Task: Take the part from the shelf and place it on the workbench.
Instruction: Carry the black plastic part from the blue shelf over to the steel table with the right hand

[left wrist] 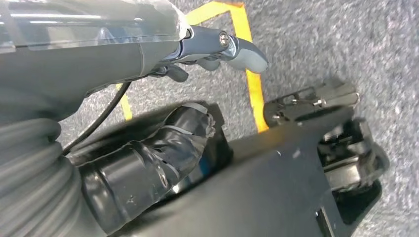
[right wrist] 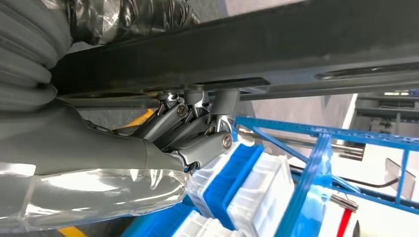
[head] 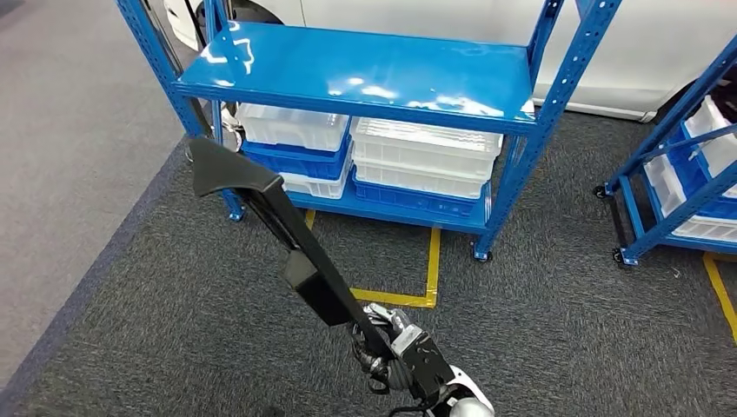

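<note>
Closest in, low at the bottom of the head view, a hand (head: pixel 391 343) grips the near end of a long black plastic trim part (head: pixel 278 221); which arm it belongs to is hard to tell from there. The part rises from that grasp and slants away to the left, carried in the air over the dark grey carpet floor (head: pixel 565 330), its broad, flattened far end level with the lower left post of the rack.

In the right wrist view, the right hand (right wrist: pixel 190 133) has its metal-linked fingers (right wrist: pixel 207 145) curled up against the underside of the black part (right wrist: pixel 247 44), pressing on it. In the left wrist view, the left hand (left wrist: pixel 148 163) lies against the same part (left wrist: pixel 276 192), a dark taped thumb wrapped onto its surface, while the grey fingers stand clear above the carpet. So both hands hold the piece.

Beyond the hands, yellow tape lines (head: pixel 432 269) mark a corner on the carpet. Past those stands the blue metal shelf rack (head: pixel 365 69), its glossy top board bare. On its bottom level, white and blue plastic crates (head: pixel 426 161) are stacked in two piles side by side. At the far right edge a second blue rack (head: pixel 678 174) holds more crates.
</note>
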Robot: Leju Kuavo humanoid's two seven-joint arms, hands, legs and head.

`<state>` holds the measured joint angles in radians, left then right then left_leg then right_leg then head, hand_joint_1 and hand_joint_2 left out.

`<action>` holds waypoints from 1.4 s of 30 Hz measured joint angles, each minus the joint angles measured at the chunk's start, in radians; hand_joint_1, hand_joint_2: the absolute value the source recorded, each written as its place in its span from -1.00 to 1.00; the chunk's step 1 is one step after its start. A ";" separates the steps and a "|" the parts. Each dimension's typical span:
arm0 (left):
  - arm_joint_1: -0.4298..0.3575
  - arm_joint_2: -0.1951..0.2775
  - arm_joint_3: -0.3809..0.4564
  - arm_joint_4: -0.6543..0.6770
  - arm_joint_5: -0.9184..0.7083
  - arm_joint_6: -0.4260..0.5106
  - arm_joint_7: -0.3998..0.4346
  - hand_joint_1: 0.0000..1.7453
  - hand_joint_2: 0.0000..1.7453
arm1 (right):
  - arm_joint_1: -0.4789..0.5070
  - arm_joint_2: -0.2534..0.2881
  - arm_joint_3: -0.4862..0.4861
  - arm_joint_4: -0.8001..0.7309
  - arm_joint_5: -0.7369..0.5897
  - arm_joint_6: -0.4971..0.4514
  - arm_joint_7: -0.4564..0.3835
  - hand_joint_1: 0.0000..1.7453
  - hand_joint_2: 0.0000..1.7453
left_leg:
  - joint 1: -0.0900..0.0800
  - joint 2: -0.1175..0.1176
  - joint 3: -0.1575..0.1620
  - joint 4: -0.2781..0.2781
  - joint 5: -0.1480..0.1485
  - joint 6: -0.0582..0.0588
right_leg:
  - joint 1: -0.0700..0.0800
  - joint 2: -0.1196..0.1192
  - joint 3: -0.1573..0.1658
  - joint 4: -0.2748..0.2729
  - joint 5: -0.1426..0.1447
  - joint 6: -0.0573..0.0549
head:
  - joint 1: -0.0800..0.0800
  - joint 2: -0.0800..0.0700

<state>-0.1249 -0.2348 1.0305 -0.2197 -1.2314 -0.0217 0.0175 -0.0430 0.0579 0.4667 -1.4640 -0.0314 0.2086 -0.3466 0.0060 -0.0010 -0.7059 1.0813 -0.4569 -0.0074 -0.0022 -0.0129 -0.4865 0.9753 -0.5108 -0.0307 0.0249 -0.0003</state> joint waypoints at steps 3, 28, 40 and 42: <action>-0.002 -0.002 -0.001 0.000 0.000 0.000 0.000 -1.00 1.00 | 0.000 0.000 0.002 0.004 -0.004 0.001 0.000 1.00 1.00 | 0.000 0.000 -0.010 0.178 -0.105 -0.004 | 0.006 -0.003 -0.057 0.005 0.043 -0.006 | 0.000 0.000; 0.022 -0.057 -0.033 0.009 -0.042 0.036 -0.102 -1.00 1.00 | 0.043 -0.008 0.003 -0.020 0.014 -0.018 0.004 1.00 1.00 | 0.006 -0.037 0.157 -0.064 -0.043 0.009 | -0.021 0.044 -0.081 0.057 0.021 0.037 | 0.002 0.000; 0.022 0.041 -0.001 0.011 0.036 -0.024 0.009 -1.00 1.00 | 0.012 -0.025 0.016 -0.006 -0.048 0.052 -0.036 1.00 1.00 | -0.004 0.050 0.189 -0.065 -0.059 0.007 | -0.003 -0.060 -0.099 0.064 0.035 0.020 | 0.002 0.000; 0.025 0.042 0.001 0.011 0.031 -0.020 0.007 -1.00 1.00 | 0.010 -0.028 0.018 -0.006 -0.049 0.039 -0.035 1.00 1.00 | -0.005 0.036 0.181 -0.071 -0.054 0.021 | 0.000 -0.078 -0.103 0.064 0.039 0.029 | 0.002 0.000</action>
<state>-0.1000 -0.1924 1.0311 -0.2090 -1.2006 -0.0418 0.0241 -0.0329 0.0298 0.4846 -1.4698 -0.0802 0.2475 -0.3819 0.0005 0.0346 -0.5247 1.0103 -0.5105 0.0137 -0.0025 -0.0906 -0.5892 1.0394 -0.4719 -0.0013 0.0271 -0.0002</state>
